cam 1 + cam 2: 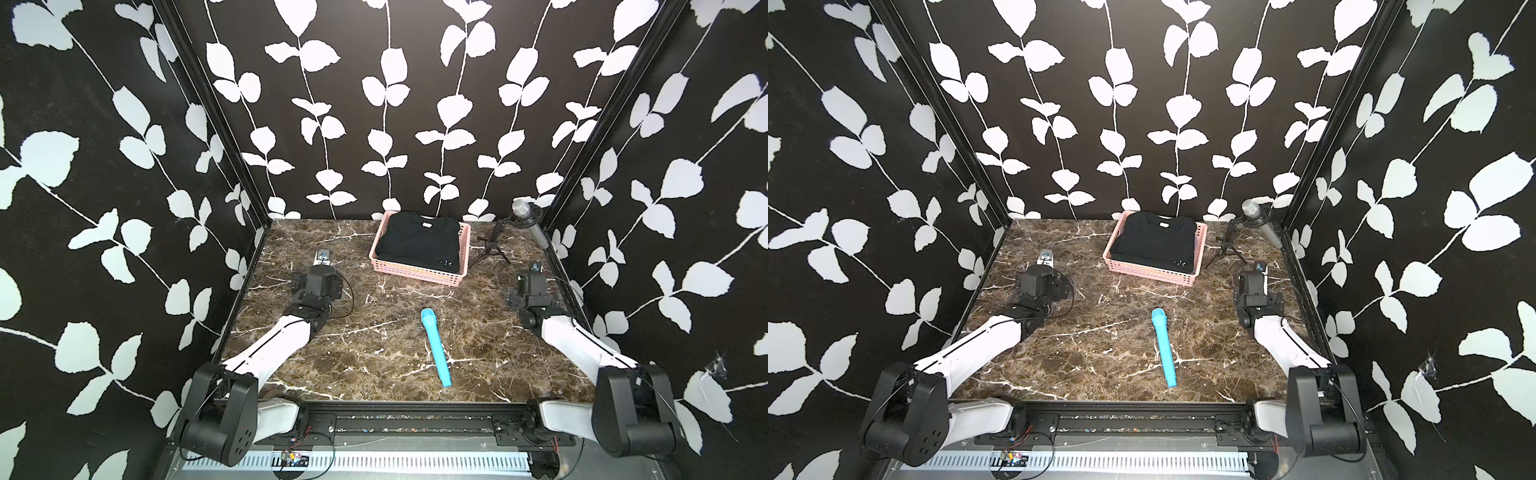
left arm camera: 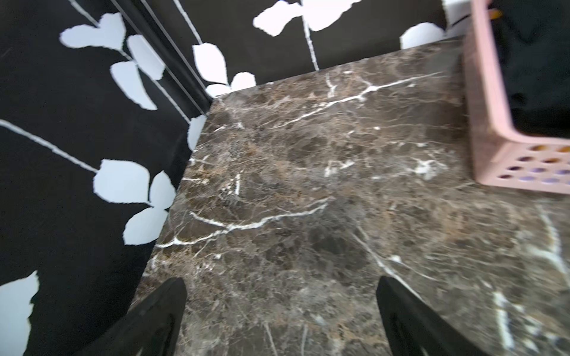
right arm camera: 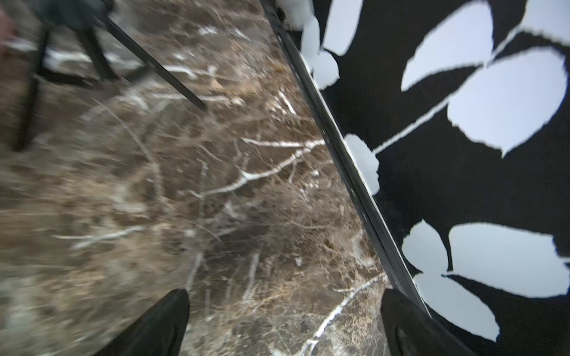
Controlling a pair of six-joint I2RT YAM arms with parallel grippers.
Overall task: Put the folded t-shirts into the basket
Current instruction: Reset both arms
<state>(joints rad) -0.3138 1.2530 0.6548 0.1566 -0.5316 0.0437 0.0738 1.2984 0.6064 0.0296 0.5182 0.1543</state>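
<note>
The pink basket (image 1: 415, 272) (image 1: 1150, 275) stands at the back middle of the marble table. A black folded t-shirt (image 1: 422, 241) (image 1: 1156, 243) with a small logo lies on top inside it and fills it. In the left wrist view the basket's corner (image 2: 487, 108) shows, with the black t-shirt (image 2: 539, 77) above and lilac and mustard cloth behind the wall holes. My left gripper (image 2: 282, 282) hovers open over bare marble to the left of the basket. Over bare marble by the right wall, my right gripper (image 3: 285, 296) is open too. Neither holds anything.
A long light-blue toy microphone (image 1: 435, 347) lies on the table in the front middle. A grey microphone on a black tripod (image 1: 494, 241) stands at the back right beside the basket, close to my right wrist (image 1: 532, 286). Patterned walls close in three sides.
</note>
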